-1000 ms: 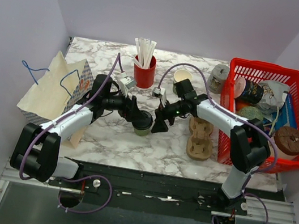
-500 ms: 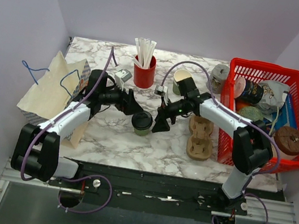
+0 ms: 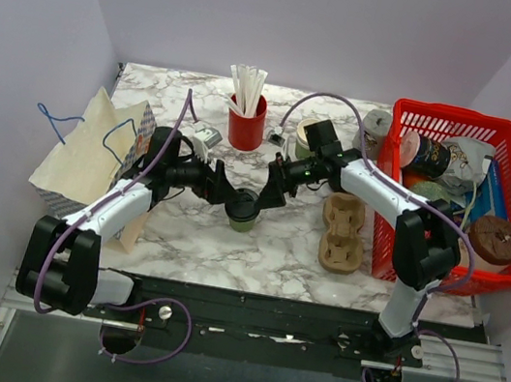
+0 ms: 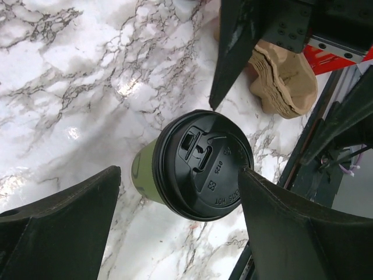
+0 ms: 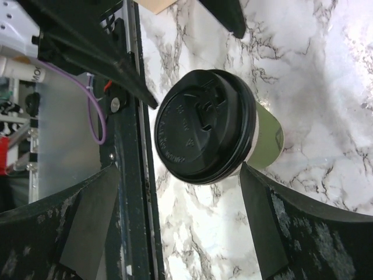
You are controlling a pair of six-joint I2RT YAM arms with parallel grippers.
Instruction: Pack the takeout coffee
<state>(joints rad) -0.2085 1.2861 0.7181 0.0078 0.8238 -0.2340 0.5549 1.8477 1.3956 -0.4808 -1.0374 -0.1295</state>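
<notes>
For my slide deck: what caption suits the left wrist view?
Lidded cup standing on the marble table between the open left gripper's fingers, tray beyond.

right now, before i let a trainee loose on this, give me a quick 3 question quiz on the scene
1. True or false: the black lid is already on the coffee cup.
2. How do the left hand and right hand stand? A: both open, either side of the cup. B: both shut. C: one is lifting the cup.
3. Name the thing that lies between the cup and the red basket.

Key
1. True.
2. A.
3. The pulp tray.
</notes>
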